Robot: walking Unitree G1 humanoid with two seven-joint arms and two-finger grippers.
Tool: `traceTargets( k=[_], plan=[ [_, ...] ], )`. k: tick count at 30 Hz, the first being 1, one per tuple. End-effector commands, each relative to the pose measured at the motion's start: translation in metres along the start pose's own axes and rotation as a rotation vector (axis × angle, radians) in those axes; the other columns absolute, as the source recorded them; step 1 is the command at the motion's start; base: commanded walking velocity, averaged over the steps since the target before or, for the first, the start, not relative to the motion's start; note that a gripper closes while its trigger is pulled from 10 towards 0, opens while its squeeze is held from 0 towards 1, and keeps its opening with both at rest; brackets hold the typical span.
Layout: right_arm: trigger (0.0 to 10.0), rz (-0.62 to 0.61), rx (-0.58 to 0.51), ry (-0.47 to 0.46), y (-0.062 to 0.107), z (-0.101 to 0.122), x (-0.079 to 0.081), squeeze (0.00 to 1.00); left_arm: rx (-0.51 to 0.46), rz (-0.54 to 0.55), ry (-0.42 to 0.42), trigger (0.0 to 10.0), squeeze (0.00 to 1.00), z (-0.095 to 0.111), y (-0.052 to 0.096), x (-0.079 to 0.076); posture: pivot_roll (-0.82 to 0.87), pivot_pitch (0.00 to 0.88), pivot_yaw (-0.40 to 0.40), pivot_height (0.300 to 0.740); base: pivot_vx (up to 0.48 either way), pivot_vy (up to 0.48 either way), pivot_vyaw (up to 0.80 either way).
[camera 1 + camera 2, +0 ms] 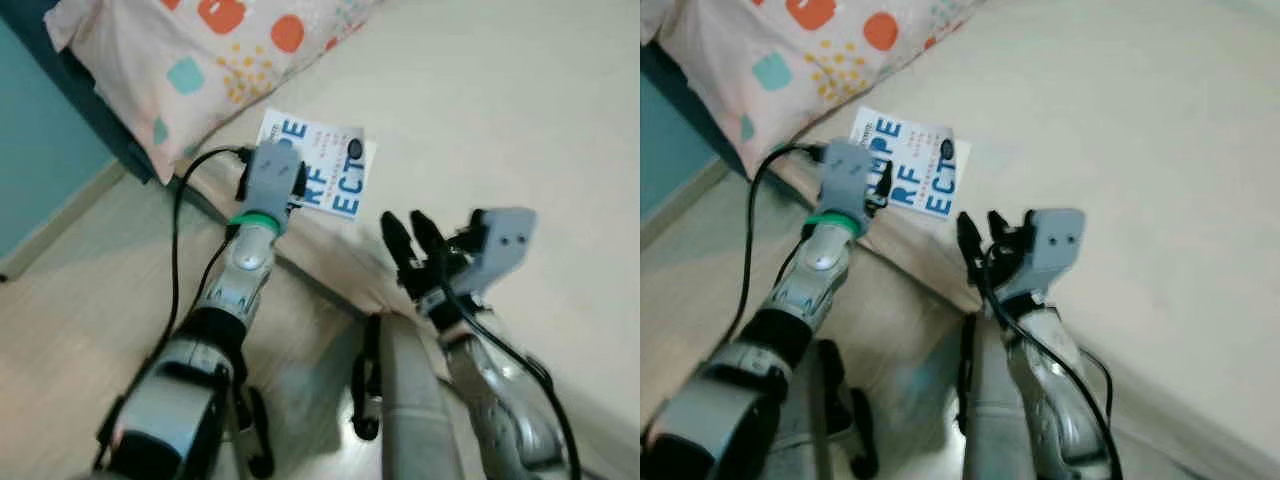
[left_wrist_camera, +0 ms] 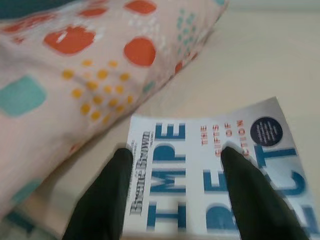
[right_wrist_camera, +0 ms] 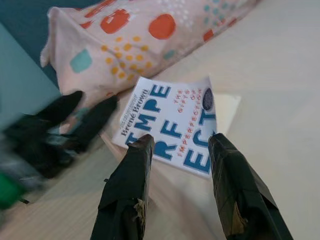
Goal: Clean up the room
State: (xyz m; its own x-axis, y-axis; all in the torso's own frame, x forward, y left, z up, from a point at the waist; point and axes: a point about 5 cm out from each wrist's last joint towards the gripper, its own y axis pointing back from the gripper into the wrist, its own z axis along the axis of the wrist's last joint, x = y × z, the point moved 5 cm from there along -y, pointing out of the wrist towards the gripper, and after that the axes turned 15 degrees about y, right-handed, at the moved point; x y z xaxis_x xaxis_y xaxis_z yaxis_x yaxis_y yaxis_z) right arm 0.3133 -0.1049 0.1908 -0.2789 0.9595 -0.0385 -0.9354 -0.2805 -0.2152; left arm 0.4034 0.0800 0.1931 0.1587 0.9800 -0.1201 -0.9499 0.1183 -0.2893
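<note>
Jaws apart, the left gripper [image 2: 172,192] is covering the book's [image 1: 335,170] near edge; right gripper [image 3: 177,190] is hovering spread.

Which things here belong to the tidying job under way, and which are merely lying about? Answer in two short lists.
In the job:
- book, lying on the bed
- left gripper, open over the book
- right gripper, open, near the bed's edge

Lying about:
- patterned pillow
- wooden floor

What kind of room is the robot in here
Most likely a bedroom: a cream mattress carries a patterned peach pillow and a white paperback book with blue lettering, beside a teal wall and pale wood floor.
</note>
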Motion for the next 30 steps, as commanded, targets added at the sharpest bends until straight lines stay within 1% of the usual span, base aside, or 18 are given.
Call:
traceTargets(
  k=[1,2,4,5,7,8,9,11,13,16,21,23,24,26,30],
  plan=[
    [10.0,-0.011,0.023,0.012,0.003,-0.009,-0.003,0.0,-0.008,-0.027,0.023,10.0,0.0,0.007,0.004,-0.005,-0.12,0.182,0.053,0.6,0.0,0.0,0.0],
    [10.0,-0.011,0.023,0.012,0.003,-0.009,-0.003,0.0,-0.008,-0.027,0.023,10.0,0.0,0.007,0.004,-0.005,-0.12,0.182,0.053,0.6,0.0,0.0,0.0],
    [10.0,-0.043,0.035,0.049,0.001,-0.019,-0.014,0.0,0.004,-0.046,0.076,10.0,0.0,0.016,0.019,-0.001,-0.09,0.14,0.045,0.61,0.0,0.0,0.0],
    [10.0,-0.043,0.035,0.049,0.001,-0.019,-0.014,0.0,0.004,-0.046,0.076,10.0,0.0,0.016,0.019,-0.001,-0.09,0.14,0.045,0.61,0.0,0.0,0.0],
    [10.0,-0.056,0.041,0.066,0.0,-0.024,-0.021,0.0,0.011,-0.051,0.108,10.0,0.0,0.02,0.028,0.004,-0.08,0.13,0.042,0.619,0.0,0.0,0.0],
    [10.0,-0.056,0.041,0.066,0.0,-0.024,-0.021,0.0,0.011,-0.051,0.108,10.0,0.0,0.02,0.028,0.004,-0.08,0.13,0.042,0.619,0.0,0.0,0.0],
    [10.0,-0.055,0.049,0.075,-0.001,-0.028,-0.024,0.0,0.018,-0.044,0.112,10.0,0.0,0.02,0.032,0.011,-0.06,0.094,0.029,0.624,0.0,0.0,0.0],
    [10.0,-0.05,0.062,0.087,-0.004,-0.036,-0.028,0.0,0.036,-0.049,0.107,10.0,0.0,0.02,0.038,0.017,-0.06,0.076,0.019,0.634,0.0,0.0,0.0],
    [10.0,-0.046,0.063,0.093,-0.006,-0.038,-0.028,0.0,0.049,-0.05,0.109,10.0,0.0,0.019,0.04,0.017,-0.06,0.072,0.018,0.639,0.0,0.0,0.0],
    [10.0,-0.038,0.062,0.101,-0.009,-0.041,-0.028,0.0,0.076,-0.056,0.131,10.0,0.0,0.018,0.039,0.012,-0.06,0.057,0.016,0.653,0.0,0.0,0.0],
    [10.0,-0.037,0.061,0.103,-0.01,-0.042,-0.029,0.0,0.085,-0.061,0.135,10.0,0.0,0.017,0.039,0.01,-0.06,0.052,0.016,0.658,0.0,0.0,0.0],
    [10.0,-0.036,0.064,0.11,-0.01,-0.045,-0.03,0.0,0.109,-0.085,0.137,10.0,0.0,0.012,0.039,0.001,-0.07,0.039,0.013,0.668,0.0,0.0,0.0],
    [10.0,-0.036,0.064,0.11,-0.01,-0.045,-0.03,0.0,0.109,-0.085,0.137,10.0,0.0,0.012,0.039,0.001,-0.07,0.039,0.013,0.668,0.0,0.0,0.0],
    [10.0,-0.036,0.066,0.116,-0.009,-0.048,-0.032,0.0,0.124,-0.103,0.141,10.0,0.0,0.01,0.039,-0.005,-0.07,0.035,0.012,0.678,0.0,0.0,0.0],
    [10.0,-0.036,0.066,0.12,-0.011,-0.051,-0.033,0.0,0.14,-0.111,0.143,10.0,0.0,0.006,0.038,-0.009,-0.08,0.031,0.012,0.692,0.0,0.0,0.0]
  ],
)
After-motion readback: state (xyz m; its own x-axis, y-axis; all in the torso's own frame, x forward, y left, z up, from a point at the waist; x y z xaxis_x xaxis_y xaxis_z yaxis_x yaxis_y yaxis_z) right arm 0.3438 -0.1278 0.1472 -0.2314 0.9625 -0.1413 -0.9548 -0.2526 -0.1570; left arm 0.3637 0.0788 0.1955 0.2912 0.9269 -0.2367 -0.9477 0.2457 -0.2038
